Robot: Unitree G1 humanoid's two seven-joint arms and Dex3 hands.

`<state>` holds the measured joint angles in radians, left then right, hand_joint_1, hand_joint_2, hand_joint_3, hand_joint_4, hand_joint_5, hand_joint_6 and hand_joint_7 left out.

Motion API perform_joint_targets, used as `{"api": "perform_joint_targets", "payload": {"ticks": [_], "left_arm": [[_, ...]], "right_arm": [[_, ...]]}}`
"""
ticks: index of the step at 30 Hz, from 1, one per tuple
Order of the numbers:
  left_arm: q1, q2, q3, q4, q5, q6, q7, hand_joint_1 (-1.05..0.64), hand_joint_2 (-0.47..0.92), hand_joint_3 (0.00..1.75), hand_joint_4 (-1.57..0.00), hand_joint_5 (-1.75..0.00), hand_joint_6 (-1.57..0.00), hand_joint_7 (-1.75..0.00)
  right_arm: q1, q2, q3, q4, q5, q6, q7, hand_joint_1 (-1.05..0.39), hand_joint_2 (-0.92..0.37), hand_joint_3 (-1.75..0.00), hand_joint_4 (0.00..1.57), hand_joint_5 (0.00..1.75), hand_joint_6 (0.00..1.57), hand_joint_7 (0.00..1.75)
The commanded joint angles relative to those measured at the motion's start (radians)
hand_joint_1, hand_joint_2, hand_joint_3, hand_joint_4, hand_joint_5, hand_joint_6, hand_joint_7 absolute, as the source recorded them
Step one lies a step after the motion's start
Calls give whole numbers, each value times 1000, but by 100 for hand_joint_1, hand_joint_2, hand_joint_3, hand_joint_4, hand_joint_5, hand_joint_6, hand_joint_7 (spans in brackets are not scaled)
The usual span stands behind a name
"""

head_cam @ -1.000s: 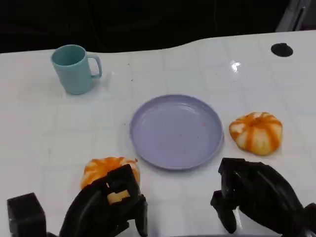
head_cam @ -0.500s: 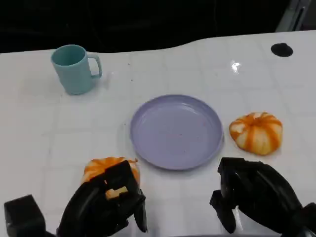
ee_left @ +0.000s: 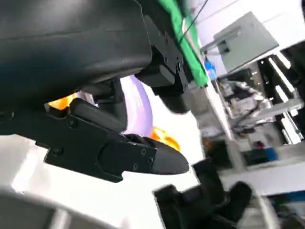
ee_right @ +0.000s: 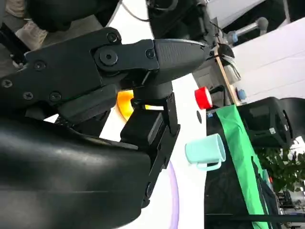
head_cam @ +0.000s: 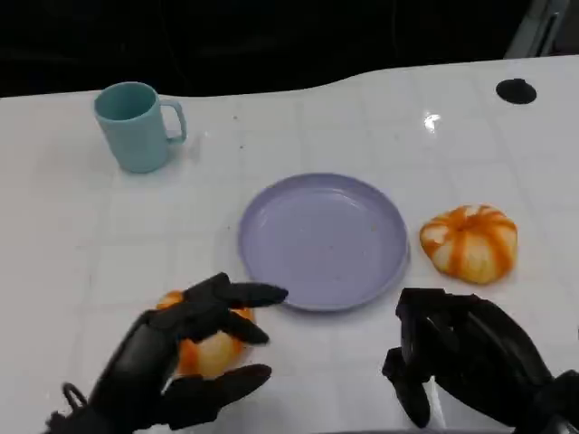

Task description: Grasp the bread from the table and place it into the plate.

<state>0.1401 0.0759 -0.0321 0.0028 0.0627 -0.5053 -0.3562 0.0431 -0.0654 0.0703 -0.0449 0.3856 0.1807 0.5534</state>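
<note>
While fingers spread, left robot hand [head_cam: 185, 348] straddles bread [head_cam: 206, 348].

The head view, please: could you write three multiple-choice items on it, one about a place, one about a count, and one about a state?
1. Where does the teal mug stand?
A. far left of the table
B. on the plate
C. beside the right robot hand

2. How many orange striped breads lie on the table?
A. one
B. two
C. three

3. What does the purple plate hold?
A. a bread
B. the mug
C. nothing

Answers:
1 A, the mug stands far left, well away from the plate.
2 B, one bread lies right of the plate, the other bread lies under the spread fingers of the left robot hand.
3 C, the plate's surface is bare. The right robot hand is curled near the table's edge.
</note>
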Motion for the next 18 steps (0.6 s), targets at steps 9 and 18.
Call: {"api": "perform_joint_targets", "payload": {"ticks": [9, 18], "left_arm": [[-32, 242, 46, -280, 516, 86, 122, -74, 92, 15, -20, -66, -34, -4], [-100, 295, -55, -354, 802, 283, 49, -76, 92, 9, -24, -52, -31, -1]], "right_arm": [[-3, -11, -6, 3, -4, -10, -2, -94, -92, -36, 128, 162, 112, 153], [0, -21, -8, 0, -2, -7, 4, -94, -92, -36, 128, 161, 112, 152]]}}
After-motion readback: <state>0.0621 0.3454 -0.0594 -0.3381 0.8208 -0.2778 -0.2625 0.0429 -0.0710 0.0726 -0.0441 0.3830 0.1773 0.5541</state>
